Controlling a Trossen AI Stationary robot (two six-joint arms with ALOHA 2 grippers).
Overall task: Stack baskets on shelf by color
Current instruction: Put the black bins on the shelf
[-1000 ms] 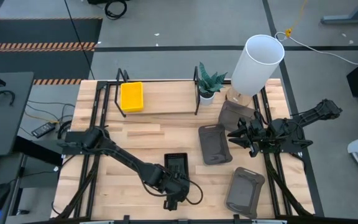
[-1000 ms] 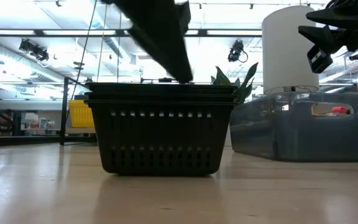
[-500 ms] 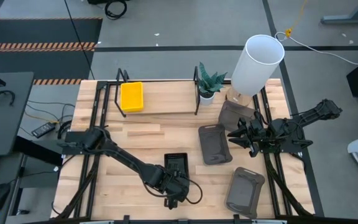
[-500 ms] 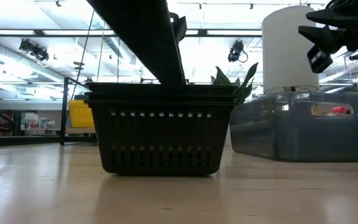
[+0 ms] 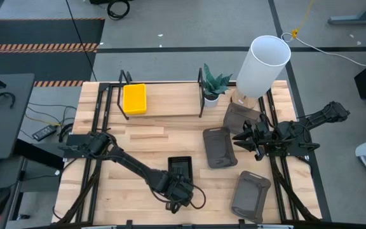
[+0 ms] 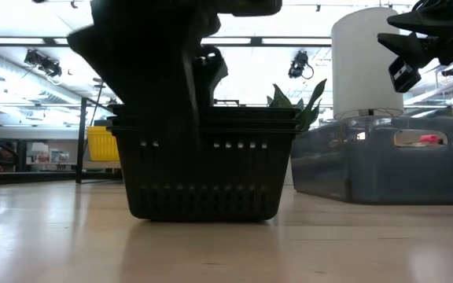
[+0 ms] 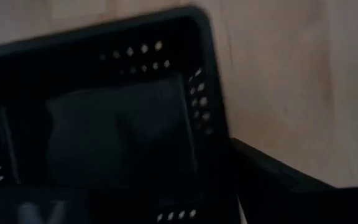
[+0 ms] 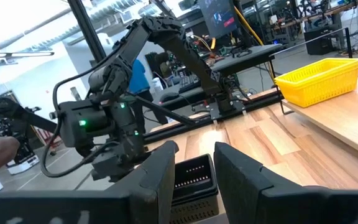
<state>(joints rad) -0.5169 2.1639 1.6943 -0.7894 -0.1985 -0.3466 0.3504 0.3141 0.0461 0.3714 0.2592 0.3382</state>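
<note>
A stack of black baskets (image 5: 180, 168) (image 6: 207, 165) stands nested on the tabletop near its near edge. My left gripper (image 5: 177, 193) is low over the stack's near end. In the left wrist view one dark finger (image 7: 278, 183) stands outside a basket wall (image 7: 210, 124) and the rest is over the inside; it is open. A yellow basket (image 5: 134, 98) sits on the shelf (image 5: 170, 102). Three dark grey baskets (image 5: 220, 147) (image 5: 251, 194) (image 5: 240, 117) lie on the table's right part. My right gripper (image 5: 239, 140) (image 8: 194, 168) hangs open above them. My left gripper comes at the black stack's near end from above, one finger outside the wall (image 7: 213, 143). I cannot tell whether a finger touches the basket.
A white cylinder lamp shade (image 5: 264, 63) and a small potted plant (image 5: 213, 83) stand at the far right by the shelf's end. Black upright rails (image 5: 201, 95) edge the shelf. Bare wood lies between the shelf and the black stack.
My left gripper has come down onto the near end of the black stack; in the low view it now covers the stack's upper left part. The baskets and my right arm have kept still.
</note>
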